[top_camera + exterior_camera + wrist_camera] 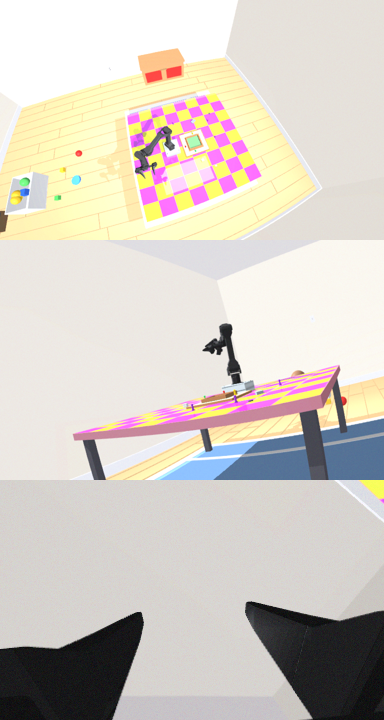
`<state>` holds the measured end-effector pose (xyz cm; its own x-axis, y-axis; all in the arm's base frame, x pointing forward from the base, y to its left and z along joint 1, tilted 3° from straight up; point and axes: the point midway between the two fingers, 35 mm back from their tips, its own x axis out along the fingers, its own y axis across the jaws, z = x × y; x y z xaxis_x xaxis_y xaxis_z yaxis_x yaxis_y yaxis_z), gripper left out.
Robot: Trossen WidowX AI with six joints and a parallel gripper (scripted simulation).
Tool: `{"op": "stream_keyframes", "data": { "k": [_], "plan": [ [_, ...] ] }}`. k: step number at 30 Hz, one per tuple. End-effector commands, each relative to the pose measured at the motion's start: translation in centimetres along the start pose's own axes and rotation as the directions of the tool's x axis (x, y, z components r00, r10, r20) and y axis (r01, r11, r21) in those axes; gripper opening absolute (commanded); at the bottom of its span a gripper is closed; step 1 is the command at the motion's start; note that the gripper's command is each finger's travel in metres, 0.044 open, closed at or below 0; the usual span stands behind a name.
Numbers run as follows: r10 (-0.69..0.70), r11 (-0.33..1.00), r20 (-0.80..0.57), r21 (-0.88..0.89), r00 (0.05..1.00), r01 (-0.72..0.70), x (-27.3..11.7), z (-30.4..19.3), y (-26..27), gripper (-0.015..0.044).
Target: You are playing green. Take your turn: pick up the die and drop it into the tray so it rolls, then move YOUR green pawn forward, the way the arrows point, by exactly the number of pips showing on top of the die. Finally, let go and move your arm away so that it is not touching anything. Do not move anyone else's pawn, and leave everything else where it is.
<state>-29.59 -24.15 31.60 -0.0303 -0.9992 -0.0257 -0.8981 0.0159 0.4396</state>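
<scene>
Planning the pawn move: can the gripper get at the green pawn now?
Probably yes: the gripper is open and empty, raised and facing away, so it must swing round; the green pawn stands apart, nothing over it.

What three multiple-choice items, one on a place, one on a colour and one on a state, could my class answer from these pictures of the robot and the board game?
1. Where is the gripper?
A. Inside the tray
B. Raised in the air, well above the table
C. Resting on the floor

2. What colour is the inside of the tray?
A. Green
B. Blue
C. Black

3. What state is the gripper in?
A. Shut on the die
B. Shut on a pawn
C. Open, holding nothing

Answers:
1 B: the exterior view shows it high above the checked table.
2 A: the top view shows a green floor inside the brown-rimmed tray.
3 C: in the wrist view the fingers stand wide apart with only the wall between them.
</scene>
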Motion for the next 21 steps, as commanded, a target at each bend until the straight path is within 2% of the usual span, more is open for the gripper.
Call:
{"op": "stream_keyframes", "data": {
  "k": [1, 5, 10, 14, 21],
  "plan": [
    [0.002, 1.000, 0.001, -0.014, 1.000, -0.002, 0.1, 0.0, -0.1, 0.0374],
    [-0.052, 0.977, 0.026, -0.204, 0.998, 0.057, 4.2, 0.5, -2.2, 0.0275],
    [-0.198, 0.870, 0.082, -0.445, 0.977, 0.214, 10.7, 1.5, -7.6, 0.0275],
    [-0.292, 0.762, 0.121, -0.570, 0.949, 0.307, 13.8, 1.7, -11.7, 0.0275],
    [-0.465, 0.461, 0.210, -0.771, 0.860, 0.438, 17.9, 2.0, -20.3, 0.0275]
  ]
}}
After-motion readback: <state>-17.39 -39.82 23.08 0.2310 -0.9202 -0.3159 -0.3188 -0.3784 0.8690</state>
